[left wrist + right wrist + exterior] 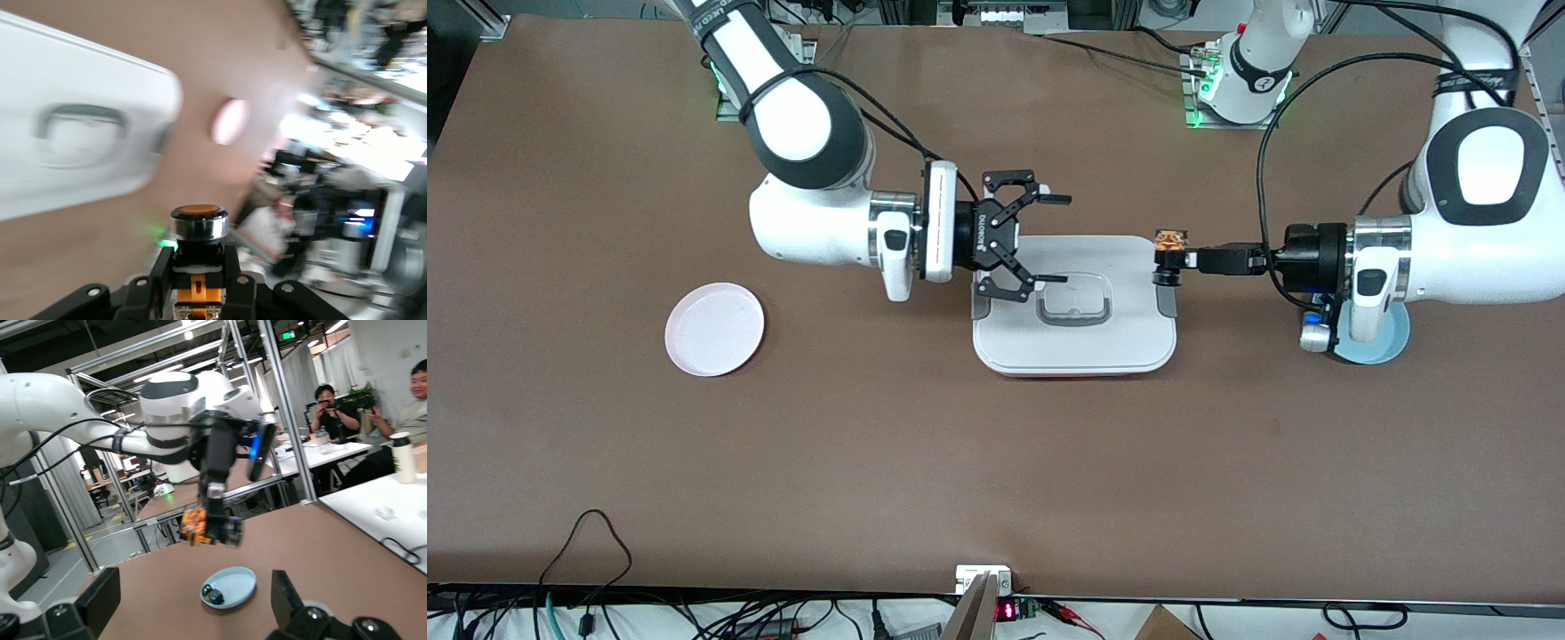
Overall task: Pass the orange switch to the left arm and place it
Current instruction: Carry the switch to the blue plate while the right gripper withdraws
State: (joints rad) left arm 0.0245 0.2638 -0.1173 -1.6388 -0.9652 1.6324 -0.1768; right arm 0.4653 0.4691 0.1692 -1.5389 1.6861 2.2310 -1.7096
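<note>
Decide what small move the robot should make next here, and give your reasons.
Probably the right hand should back away over the box from the orange switch. The left hand is shut on the switch, holding it out level above the box's edge, while the right hand stands open, facing it across a gap.

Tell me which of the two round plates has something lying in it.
The light blue plate at the left arm's end of the table: a small dark part lies in it. The pink plate, toward the right arm's end, holds nothing.
</note>
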